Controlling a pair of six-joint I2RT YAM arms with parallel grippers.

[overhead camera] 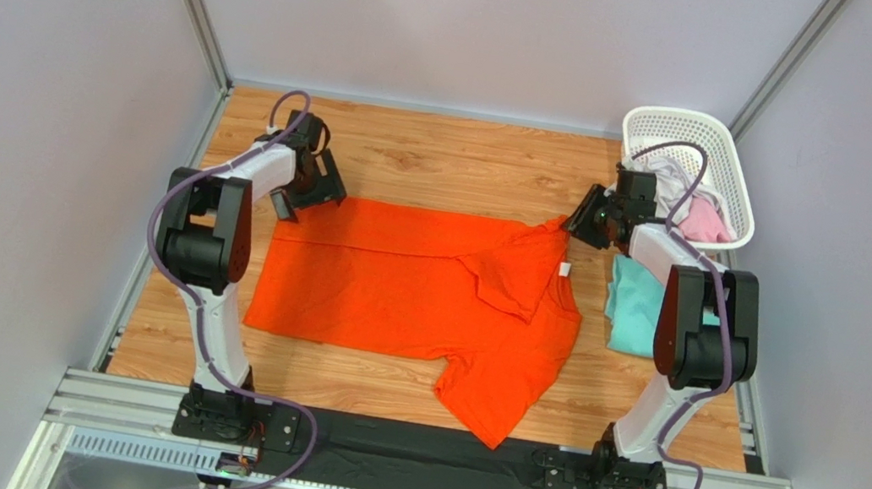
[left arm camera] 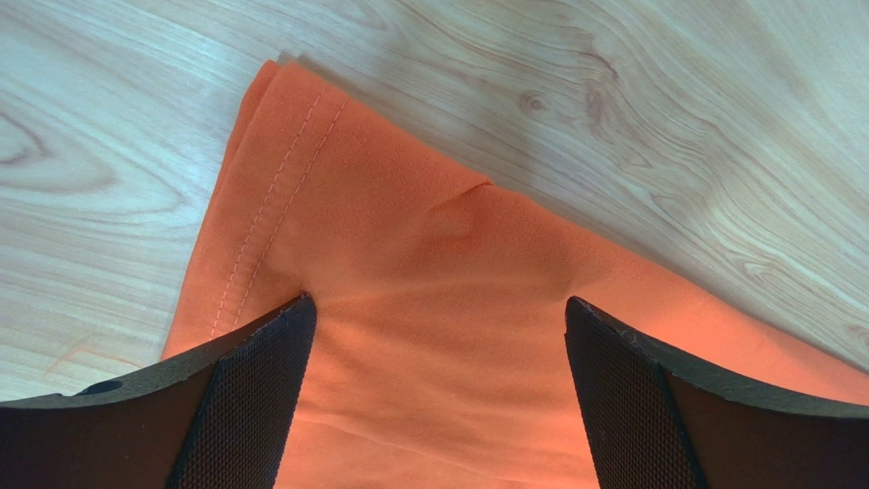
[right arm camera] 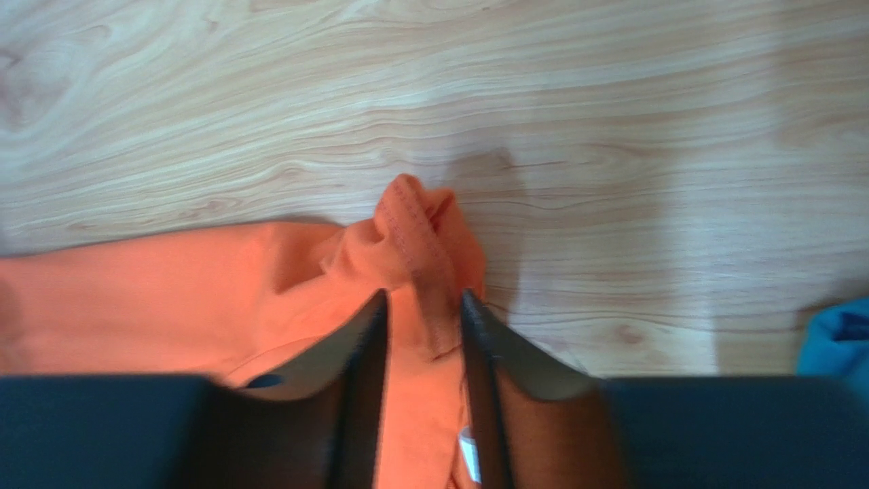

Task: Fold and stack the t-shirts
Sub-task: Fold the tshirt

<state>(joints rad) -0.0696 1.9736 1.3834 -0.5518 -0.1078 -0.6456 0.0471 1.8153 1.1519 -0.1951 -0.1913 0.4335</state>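
The bright orange t-shirt (overhead camera: 410, 286) lies spread on the wooden table, with its right side folded over and a sleeve hanging toward the near edge. My left gripper (overhead camera: 287, 205) is open at the shirt's far left corner. In the left wrist view, the left gripper (left arm camera: 439, 316) straddles the hemmed orange corner (left arm camera: 306, 173) with its jaws wide apart. My right gripper (overhead camera: 572, 228) is at the shirt's far right corner. In the right wrist view, the right gripper (right arm camera: 423, 311) is partly open at a bunched orange fold (right arm camera: 418, 234). A teal t-shirt (overhead camera: 637, 309) lies folded at the right, partly under the right arm.
A white lattice basket (overhead camera: 645, 118) stands at the back right with a grey-white t-shirt (overhead camera: 673, 176) and a pink t-shirt (overhead camera: 704, 218) in it. Grey walls close in the table on three sides. A teal edge (right arm camera: 841, 336) shows in the right wrist view.
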